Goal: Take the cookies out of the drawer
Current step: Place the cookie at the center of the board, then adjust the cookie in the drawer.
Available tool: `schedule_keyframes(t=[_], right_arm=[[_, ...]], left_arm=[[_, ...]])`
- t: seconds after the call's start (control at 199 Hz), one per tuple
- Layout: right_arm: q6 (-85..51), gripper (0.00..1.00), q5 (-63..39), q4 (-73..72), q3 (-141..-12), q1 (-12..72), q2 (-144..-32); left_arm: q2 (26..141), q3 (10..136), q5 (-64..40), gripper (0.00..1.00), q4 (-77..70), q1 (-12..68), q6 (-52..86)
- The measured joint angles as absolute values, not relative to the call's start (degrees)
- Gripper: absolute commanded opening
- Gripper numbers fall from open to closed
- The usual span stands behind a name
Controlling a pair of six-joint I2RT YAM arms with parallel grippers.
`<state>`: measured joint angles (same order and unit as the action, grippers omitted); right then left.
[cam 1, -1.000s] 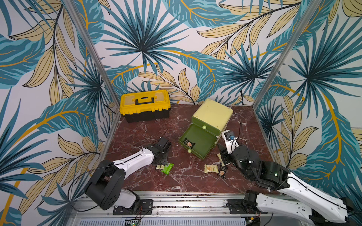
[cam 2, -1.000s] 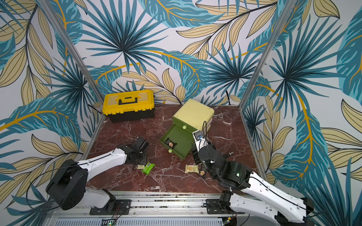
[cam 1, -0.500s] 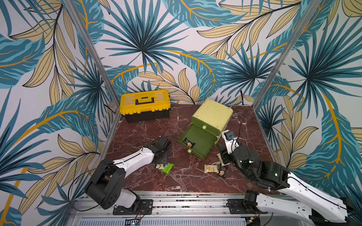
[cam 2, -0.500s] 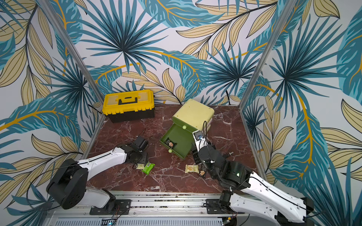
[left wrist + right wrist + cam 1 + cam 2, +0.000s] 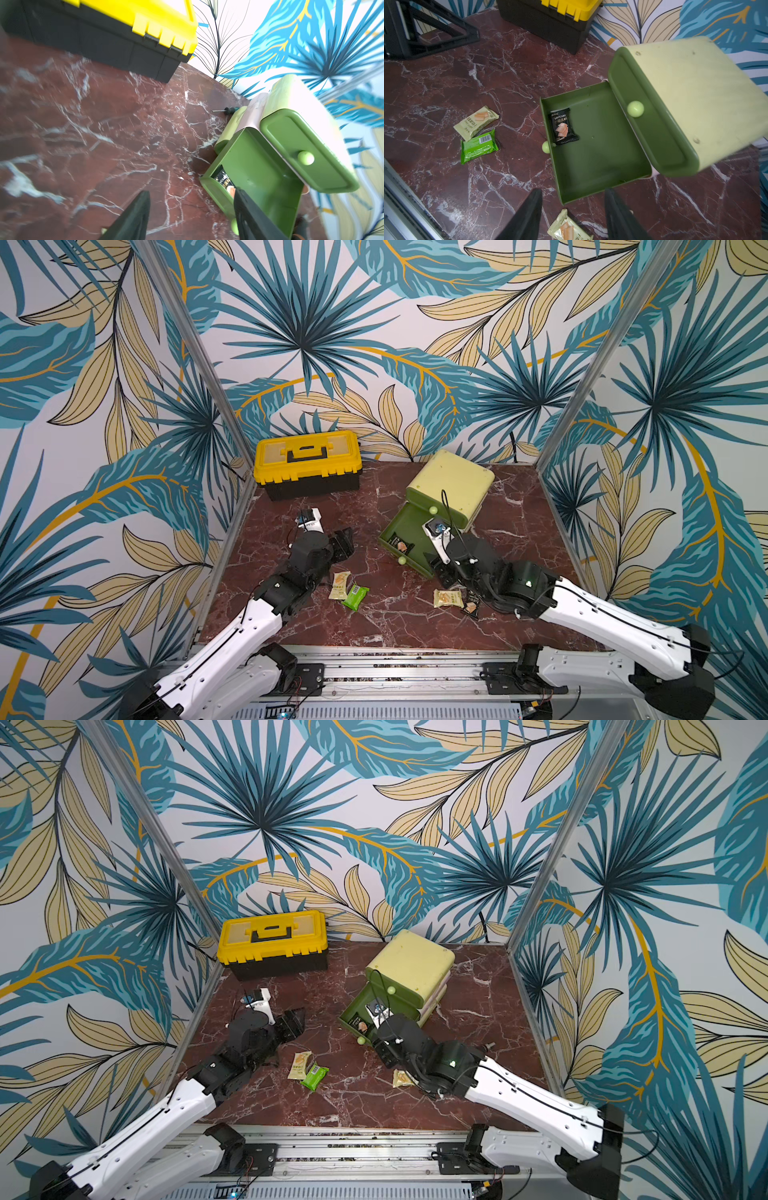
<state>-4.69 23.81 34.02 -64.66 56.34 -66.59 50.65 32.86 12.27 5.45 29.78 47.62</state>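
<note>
Finding: one black packet [image 5: 563,126] of cookies lies flat inside the pulled-out green drawer [image 5: 602,149]. It rests against the front wall, close to the knob [image 5: 545,147].

Five more packets lie out on the marble table [image 5: 395,626]. A pale yellow packet [image 5: 340,585] and a bright green packet [image 5: 355,597] touch each other beside the left arm. A second pale yellow packet [image 5: 448,598] and a second black packet [image 5: 471,605] lie side by side, the latter partly under the right arm, which mostly hides a third pale yellow one.

The left gripper [image 5: 191,190] has its fingers spread with nothing between them, and it hangs over the table near the drawer's front. The right gripper [image 5: 574,190] is likewise spread and empty high over the table near the drawer's side wall.

The drawer belongs to a small pale green cabinet [image 5: 451,483], whose top drawer [image 5: 654,124] is pushed in. A yellow and black toolbox [image 5: 306,464] stands at the back wall, well apart.
</note>
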Motion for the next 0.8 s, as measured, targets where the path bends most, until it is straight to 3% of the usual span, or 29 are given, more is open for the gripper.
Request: schedule_keyframes(t=[0.386,0.577,0.803], right_arm=[[-6.85,0.47,12.47,39.05,-81.76,48.75,-88.82],[-9.65,0.45,8.32,43.59,-90.94,44.51,-98.48],[-10.28,0.44,7.81,47.57,-93.25,43.97,-103.70]], left_arm=[[53.47,17.15,8.91,0.69,-17.30,29.67,63.59],[54.48,15.46,9.26,0.69,-22.50,29.39,66.24],[56.25,14.50,9.02,0.69,-23.35,29.19,66.92]])
